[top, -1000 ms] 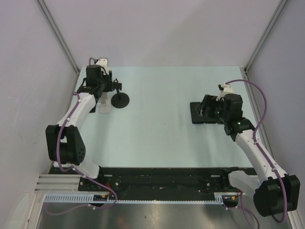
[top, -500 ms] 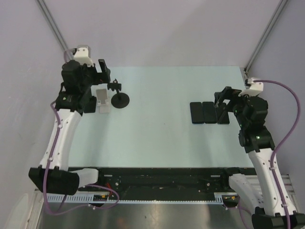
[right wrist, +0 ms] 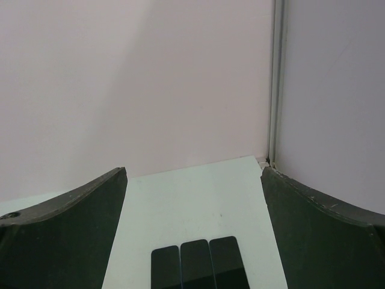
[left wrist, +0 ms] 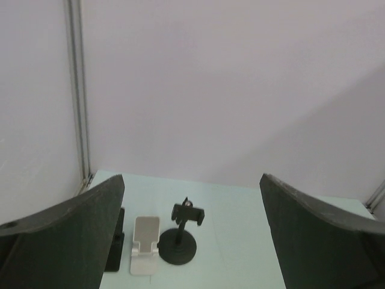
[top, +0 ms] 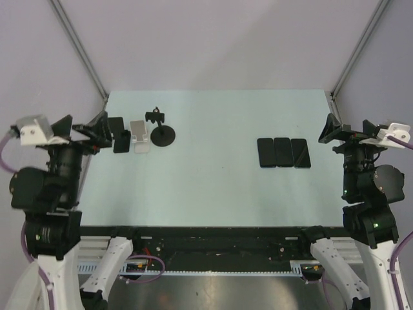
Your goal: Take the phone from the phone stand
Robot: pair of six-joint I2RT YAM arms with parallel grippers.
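The job looks finished. Three phones (top: 282,152) lie flat, side by side, on the right half of the table (top: 213,123), well apart from the stands at the far left. There the white stand (top: 139,136) and the black round-footed stand (top: 162,133) carry nothing. The dark piece (top: 118,134) beside the white stand is a black folding stand. The left gripper (left wrist: 191,180) and right gripper (right wrist: 194,171) hang high up at the table's sides, both spread wide and empty.

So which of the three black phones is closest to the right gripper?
The phone at the right end of the row; the middle phone and left-end phone lie farther from the right gripper.
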